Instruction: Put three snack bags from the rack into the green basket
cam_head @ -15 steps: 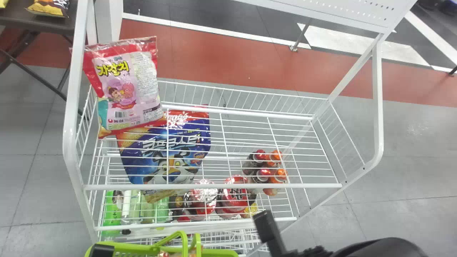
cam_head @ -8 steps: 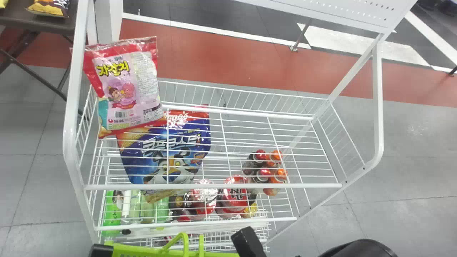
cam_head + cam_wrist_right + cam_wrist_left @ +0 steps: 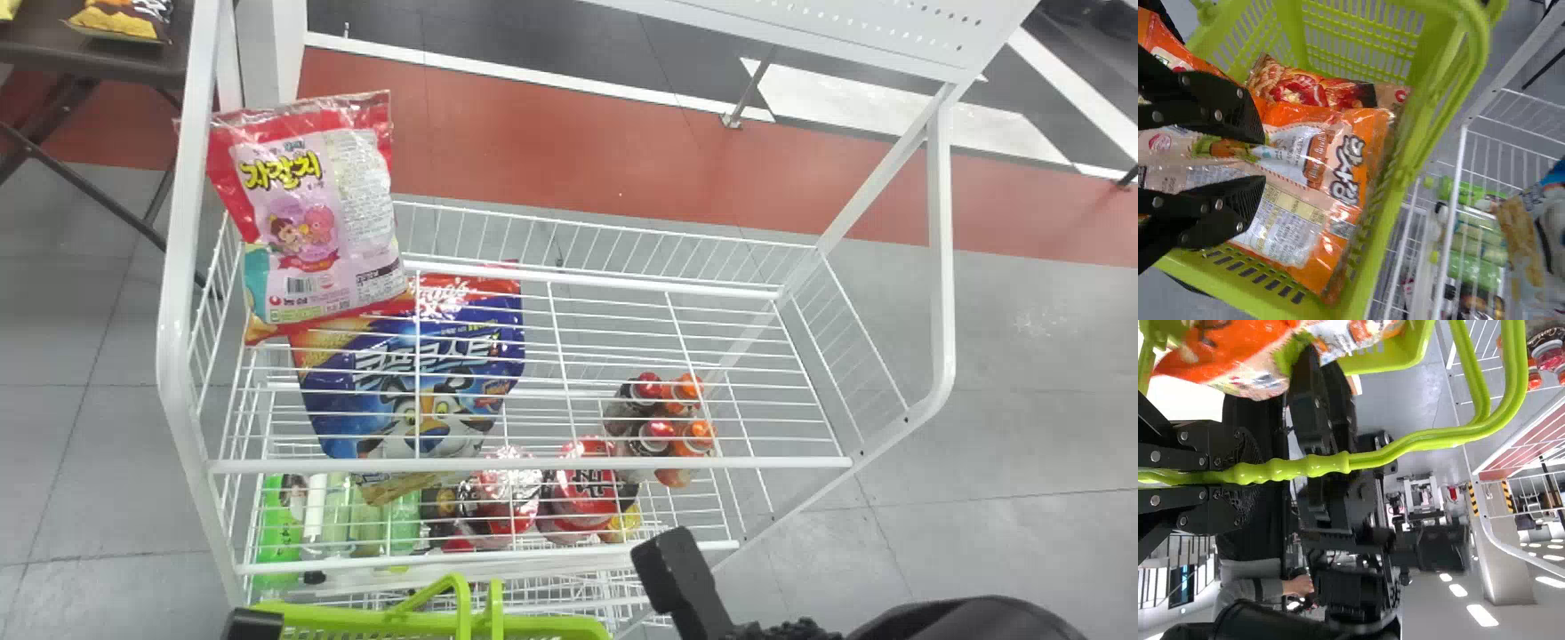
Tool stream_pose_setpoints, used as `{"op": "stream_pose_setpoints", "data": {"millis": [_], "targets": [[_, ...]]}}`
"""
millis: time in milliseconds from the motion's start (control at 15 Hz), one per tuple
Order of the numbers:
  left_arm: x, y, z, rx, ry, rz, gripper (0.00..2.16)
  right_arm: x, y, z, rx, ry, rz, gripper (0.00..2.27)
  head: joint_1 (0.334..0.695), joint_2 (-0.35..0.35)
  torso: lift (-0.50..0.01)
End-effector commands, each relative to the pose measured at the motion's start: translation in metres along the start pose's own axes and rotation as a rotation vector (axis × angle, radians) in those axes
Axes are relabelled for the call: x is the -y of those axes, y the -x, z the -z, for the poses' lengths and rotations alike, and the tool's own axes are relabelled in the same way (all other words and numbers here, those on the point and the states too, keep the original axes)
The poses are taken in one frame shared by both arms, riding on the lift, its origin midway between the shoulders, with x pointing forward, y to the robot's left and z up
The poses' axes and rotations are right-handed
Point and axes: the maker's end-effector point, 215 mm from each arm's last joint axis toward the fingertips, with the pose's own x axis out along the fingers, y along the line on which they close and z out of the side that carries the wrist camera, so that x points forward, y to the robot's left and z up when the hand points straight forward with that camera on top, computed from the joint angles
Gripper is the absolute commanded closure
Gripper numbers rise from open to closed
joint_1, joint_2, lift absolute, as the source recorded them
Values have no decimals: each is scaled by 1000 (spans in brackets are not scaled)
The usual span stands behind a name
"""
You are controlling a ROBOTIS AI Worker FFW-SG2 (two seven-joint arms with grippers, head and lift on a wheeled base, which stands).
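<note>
I have open room above the right of the rack's upper shelf [image 3: 622,463], though its wires bar me below. Far left, the pink snack bag [image 3: 311,222] and left post [image 3: 188,178] block me; near, the basket handles [image 3: 463,612].

The fingers of the right gripper [image 3: 683,582] are held apart over an orange snack bag [image 3: 1288,220], mid-frame, in the green basket [image 3: 1358,37]; beside it, a red snack bag [image 3: 1298,88] is seen. Green bottles [image 3: 1470,267] are racked toward the frame's edge.
</note>
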Motion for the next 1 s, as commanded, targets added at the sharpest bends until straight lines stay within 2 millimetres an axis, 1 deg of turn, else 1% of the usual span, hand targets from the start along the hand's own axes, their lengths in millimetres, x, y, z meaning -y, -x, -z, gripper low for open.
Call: {"op": "stream_pose_setpoints", "data": {"millis": [0, 67, 133, 200, 267, 333, 400, 467, 533, 600, 667, 733, 800, 933], "targets": [[-1, 1, 1, 3, 4, 0, 2047, -5, 22, -21, 68, 36, 28, 53, 695, -350, 0], [0, 0, 0, 4, 2, 1, 2047, -5, 29, -27, 92, 41, 41, 53, 695, -350, 0], [0, 0, -1, 8, -3, 1, 2047, -3, 38, -53, 185, 74, 55, 53, 695, -350, 0], [0, 0, -1, 11, -2, 3, 2047, -5, 50, -97, 345, 142, 62, 53, 695, -350, 0], [0, 0, -1, 13, -5, 5, 2047, -9, 64, -135, 490, 191, 68, 53, 695, -350, 0], [0, 0, -2, 15, -7, 6, 2047, -12, 75, -157, 584, 218, 65, 53, 695, -350, 0], [0, 1, -2, 18, -8, 7, 2047, -17, 89, -181, 698, 250, 64, 53, 695, -350, 0], [0, 1, -4, 27, -13, 8, 2047, -23, 108, -202, 821, 286, 67, 56, 695, -350, 0], [0, 0, -5, 32, -15, 11, 2047, -27, 131, -219, 956, 319, 77, 56, 695, -350, 0], [1, 0, -6, 37, -18, 13, 2047, -28, 147, -227, 1046, 333, 95, 56, 695, -350, 0], [0, 0, -6, 45, -20, 14, 2047, -24, 148, -225, 1071, 315, 131, 56, 695, -350, 0], [-3, 3, -6, 65, -20, 7, 2047, -20, 144, -222, 1086, 299, 157, 56, 695, -350, 0], [-4, 5, -6, 81, -17, 8, 2047, -16, 140, -219, 1090, 277, 181, 56, 695, -350, 0], [-1, 4, -10, 92, -29, 16, 2047, -7, 161, -200, 1188, 274, 258, 56, 695, -350, 0]]}}
